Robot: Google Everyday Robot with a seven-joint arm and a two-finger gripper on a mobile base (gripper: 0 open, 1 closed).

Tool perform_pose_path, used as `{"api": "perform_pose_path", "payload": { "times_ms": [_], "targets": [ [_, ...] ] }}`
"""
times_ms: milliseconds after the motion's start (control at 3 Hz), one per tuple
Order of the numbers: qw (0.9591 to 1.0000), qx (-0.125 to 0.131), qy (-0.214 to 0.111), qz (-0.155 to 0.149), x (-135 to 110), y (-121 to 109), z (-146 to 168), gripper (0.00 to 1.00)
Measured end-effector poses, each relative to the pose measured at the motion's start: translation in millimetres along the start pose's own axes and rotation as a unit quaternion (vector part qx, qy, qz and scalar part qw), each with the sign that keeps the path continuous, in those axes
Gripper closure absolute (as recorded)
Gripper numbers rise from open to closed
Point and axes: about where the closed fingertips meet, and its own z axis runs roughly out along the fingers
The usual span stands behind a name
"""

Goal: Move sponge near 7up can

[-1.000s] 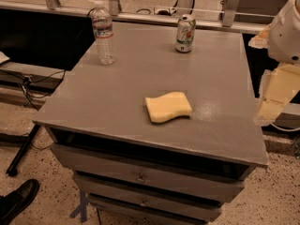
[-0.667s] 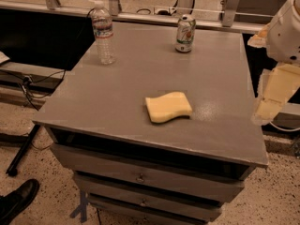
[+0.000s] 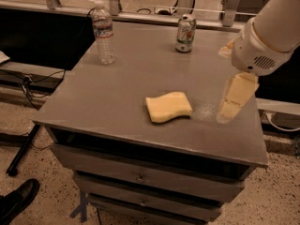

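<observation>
The pale yellow sponge lies flat on the grey table, a little right of its middle and toward the front. The 7up can stands upright near the table's back edge, well behind the sponge. My cream-coloured gripper hangs down from the white arm over the table's right side. It is to the right of the sponge, apart from it, and holds nothing that I can see.
A clear plastic water bottle stands upright at the table's back left. The table has drawers below its front edge. A black shoe is on the floor at the lower left. A metal rail runs behind the table.
My gripper and arm have moved left, from beyond the table's right edge to over its right side, closer to the sponge. The sponge, can and bottle have not moved.
</observation>
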Motion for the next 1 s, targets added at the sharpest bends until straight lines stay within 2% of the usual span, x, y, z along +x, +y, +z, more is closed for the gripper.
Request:
{"api": "perform_pose_path", "payload": {
  "times_ms": [333, 1000],
  "targets": [
    [0.9991, -0.018, -0.037, 0.012, -16, -4, 39, 0.00],
    [0.9950, -0.018, -0.097, 0.016, -54, -2, 96, 0.00]
  ]
}}
